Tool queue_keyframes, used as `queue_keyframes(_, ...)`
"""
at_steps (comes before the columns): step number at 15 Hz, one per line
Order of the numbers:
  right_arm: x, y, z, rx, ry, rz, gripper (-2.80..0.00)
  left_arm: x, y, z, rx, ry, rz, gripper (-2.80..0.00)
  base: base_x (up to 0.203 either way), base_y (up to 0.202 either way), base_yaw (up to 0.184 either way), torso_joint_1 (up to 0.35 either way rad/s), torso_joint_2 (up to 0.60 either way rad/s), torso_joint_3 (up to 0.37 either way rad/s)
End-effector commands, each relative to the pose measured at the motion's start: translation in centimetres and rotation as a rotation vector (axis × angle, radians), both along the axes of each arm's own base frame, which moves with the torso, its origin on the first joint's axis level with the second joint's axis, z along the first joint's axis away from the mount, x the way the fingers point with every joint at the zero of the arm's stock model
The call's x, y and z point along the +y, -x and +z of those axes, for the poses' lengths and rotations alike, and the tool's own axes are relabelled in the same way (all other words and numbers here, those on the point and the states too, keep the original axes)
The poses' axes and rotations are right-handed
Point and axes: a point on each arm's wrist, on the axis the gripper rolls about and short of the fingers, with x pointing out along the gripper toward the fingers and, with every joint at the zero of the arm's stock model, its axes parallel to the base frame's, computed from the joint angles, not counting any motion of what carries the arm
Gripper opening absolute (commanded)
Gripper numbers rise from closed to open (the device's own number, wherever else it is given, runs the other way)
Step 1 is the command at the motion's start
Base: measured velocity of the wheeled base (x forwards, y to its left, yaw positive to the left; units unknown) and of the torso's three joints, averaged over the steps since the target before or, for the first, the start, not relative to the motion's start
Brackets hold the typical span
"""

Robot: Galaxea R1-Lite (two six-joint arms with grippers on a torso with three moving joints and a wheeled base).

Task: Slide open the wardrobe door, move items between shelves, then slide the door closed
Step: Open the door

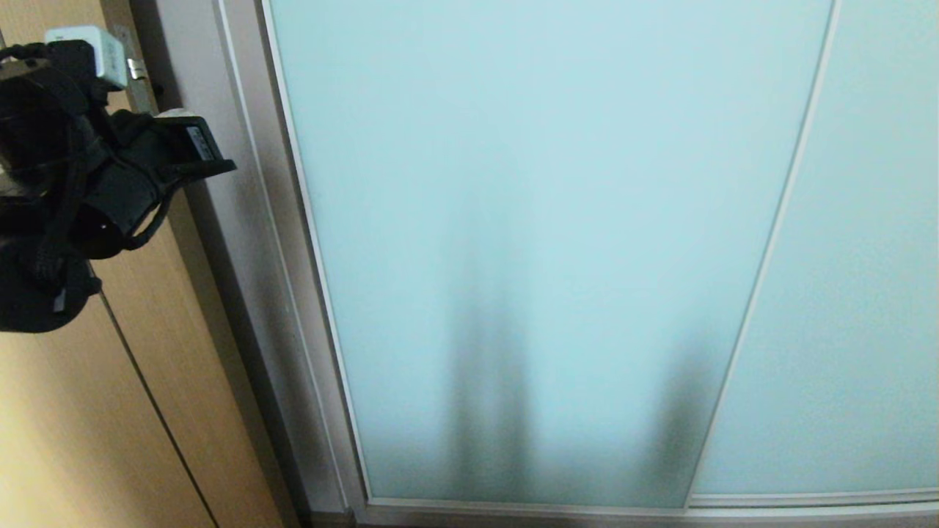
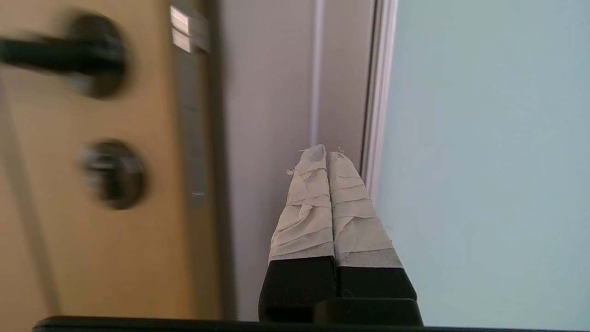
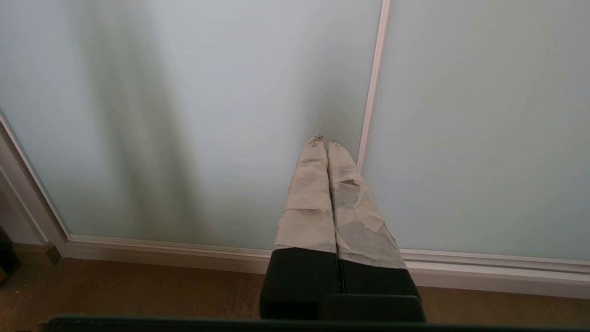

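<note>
The sliding wardrobe door [image 1: 528, 220], frosted pale blue-green glass in a thin silver frame, stands shut and fills most of the head view. The items and the shelves are hidden behind it; only dark blurred shapes [image 1: 488, 381] show through the glass low down. My left arm [image 1: 95, 191] is raised at the far left. Its gripper [image 2: 327, 154] is shut and empty, the taped fingertips [image 2: 343, 184] pointing at the grey post just beside the door's [image 2: 484, 161] left frame edge. My right gripper [image 3: 325, 140] is shut and empty, low near the floor, facing the strip between the two glass panels.
A tan wooden door [image 2: 92, 258] with a dark lever handle [image 2: 60, 55], a round lock [image 2: 115, 173] and a metal lock plate [image 2: 191, 120] stands left of the grey wardrobe post [image 1: 242, 220]. A second glass panel [image 1: 866, 257] lies to the right. Wooden floor [image 3: 138, 286] runs below the bottom rail.
</note>
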Motion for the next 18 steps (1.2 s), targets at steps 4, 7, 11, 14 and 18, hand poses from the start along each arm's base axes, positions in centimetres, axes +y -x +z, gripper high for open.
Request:
queue_keyframes(4, 0.0, 0.0, 0.0, -0.002, 0.0, 0.001, -2.8, -0.6, -4.9, -3.0, 0.092, 0.002, -0.018, -2.8, 0.0, 0.0, 0.0, 0.0, 0.0, 0.0)
queue_keyframes(7, 0.0, 0.0, 0.0, -0.001, 0.0, 0.001, -2.8, -0.8, -6.8, -3.1, 0.091, 0.002, -0.022, -2.8, 0.0, 0.0, 0.0, 0.0, 0.0, 0.0)
queue_keyframes(11, 0.0, 0.0, 0.0, -0.002, 0.0, 0.001, -2.8, -1.3, -8.8, -3.3, 0.112, 0.005, -0.03, -2.8, 0.0, 0.0, 0.0, 0.0, 0.0, 0.0)
queue_keyframes(14, 0.0, 0.0, 0.0, -0.002, 0.0, 0.001, -2.8, -1.3, -9.8, -3.9, 0.126, 0.003, -0.031, -2.8, 0.0, 0.0, 0.0, 0.0, 0.0, 0.0)
queue_keyframes(18, 0.0, 0.0, 0.0, -0.002, 0.0, 0.001, -2.8, -1.4, -11.0, -4.2, 0.125, 0.006, -0.028, -2.8, 0.0, 0.0, 0.0, 0.0, 0.0, 0.0)
